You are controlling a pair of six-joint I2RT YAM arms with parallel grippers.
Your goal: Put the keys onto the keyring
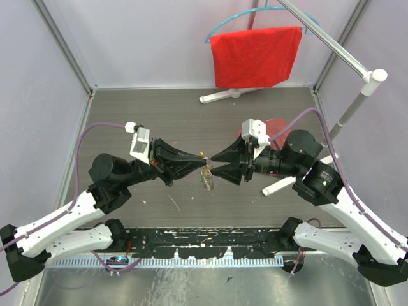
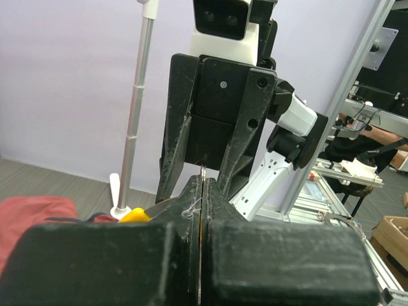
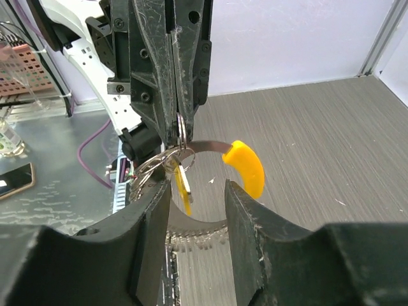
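The left hand [image 1: 204,167] and the right hand [image 1: 216,167] meet tip to tip above the middle of the grey wood-grain worktop [image 1: 159,115], both raised off its surface. The left hand's fingers [image 3: 162,70] are pressed together, and they pinch the thin grey metal keyring with a yellow curved section [image 3: 205,146] by a fine wire ring at their very tip. In the left wrist view that wire shows as a bright sliver in the seam between the two black fingers.

The keyring hangs from this pinch in the air. Its flat grey band sweeps out to one side and ends in the yellow curved piece [image 3: 247,167], and a chain-like length sags below it. A small flat gold-yellow key [image 3: 183,186] dangles from a cluster of wire rings just under the pinch point.

The right hand's fingers [image 3: 245,210] are spread. The dangling key and the wire rings sit in the gap between them, close to one finger; whether they touch it I cannot tell.

From above, the hanging bundle shows just below the two fingertips. At the back of the worktop a red cloth [image 1: 255,56] is draped over a teal clothes hanger [image 1: 220,24] on a white stand [image 1: 354,108].
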